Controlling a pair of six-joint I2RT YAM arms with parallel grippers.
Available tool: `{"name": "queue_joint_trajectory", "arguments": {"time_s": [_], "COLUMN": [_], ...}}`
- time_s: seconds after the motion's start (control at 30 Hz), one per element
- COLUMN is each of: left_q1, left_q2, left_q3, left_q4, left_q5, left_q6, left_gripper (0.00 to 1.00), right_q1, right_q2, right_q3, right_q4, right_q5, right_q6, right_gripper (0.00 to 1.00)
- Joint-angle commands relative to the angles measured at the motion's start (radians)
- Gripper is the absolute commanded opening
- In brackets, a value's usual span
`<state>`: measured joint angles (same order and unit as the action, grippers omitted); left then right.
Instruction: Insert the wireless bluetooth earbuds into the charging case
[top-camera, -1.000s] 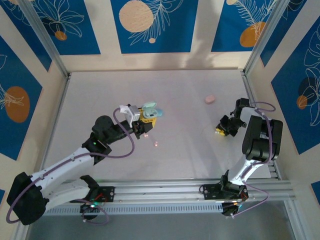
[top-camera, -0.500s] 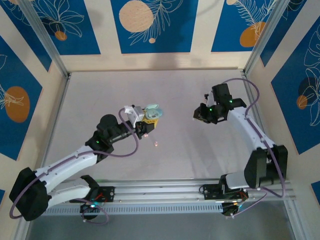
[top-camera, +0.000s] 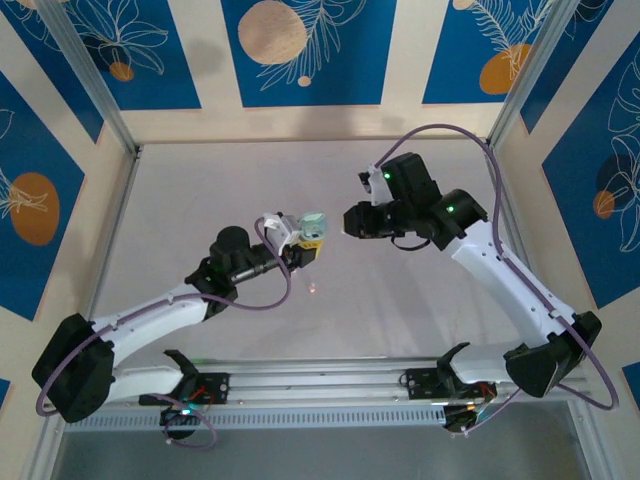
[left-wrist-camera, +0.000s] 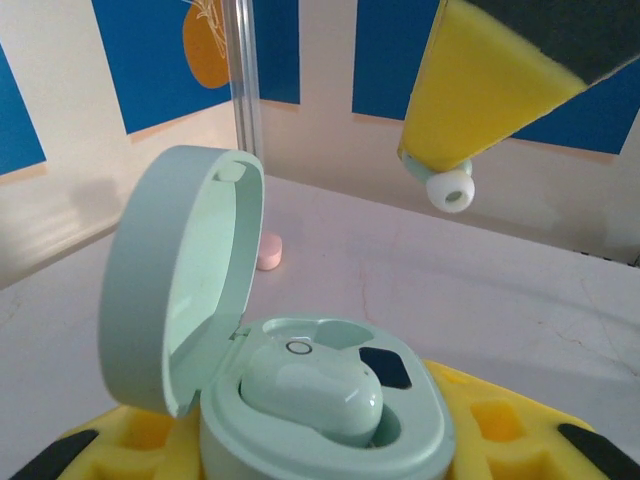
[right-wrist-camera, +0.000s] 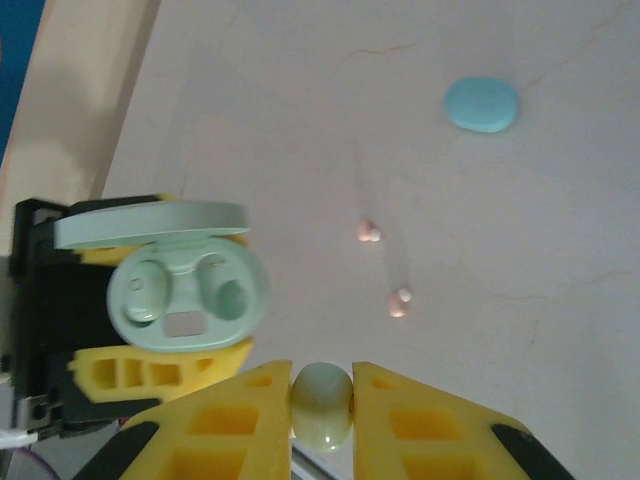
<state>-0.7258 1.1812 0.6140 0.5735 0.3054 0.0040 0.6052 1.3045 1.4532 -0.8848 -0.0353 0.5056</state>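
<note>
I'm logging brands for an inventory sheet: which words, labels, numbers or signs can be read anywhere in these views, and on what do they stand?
No readable text anywhere.
Charging case, held by the left gripper: no lettering; the seated earbud bears only a small ring mark.
Pinched earbud in the right gripper: plain.
Wall panels: leaf and circle drawings, no words.

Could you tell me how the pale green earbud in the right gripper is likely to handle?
The earbud looks glossy and rounded, so it may slip or twist between the jaws of the right gripper. Being tiny, it is probably light and, if released, might roll.
</note>
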Motion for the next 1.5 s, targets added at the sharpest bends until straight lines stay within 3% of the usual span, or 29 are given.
{"name": "queue_joint_trajectory", "arguments": {"time_s": [0.0, 0.23, 1.47], "left_q1": [-0.016, -0.022, -0.041], "left_q2": [-0.001, -0.004, -0.003], "left_q3": [0.007, 0.015, 0.026], "left_q4": [0.062, 0.052, 0.069], "left_q5": [-0.011, -0.01, -0.015], "left_q6": [0.027, 0.028, -0.004], "left_gripper": [0.34, 0.34, 0.35], "right_q1": [0.043, 0.101, 0.125], "right_q2": [0.034, 0.073, 0.139], "right_q3": [0.047, 0.083, 0.108], "right_q4": [-0.035, -0.009, -0.011], "right_q5": [0.062, 0.088, 0.081], "right_q6": [0.0, -0.006, -0.009], "right_gripper": [0.21, 0.21, 0.21]}}
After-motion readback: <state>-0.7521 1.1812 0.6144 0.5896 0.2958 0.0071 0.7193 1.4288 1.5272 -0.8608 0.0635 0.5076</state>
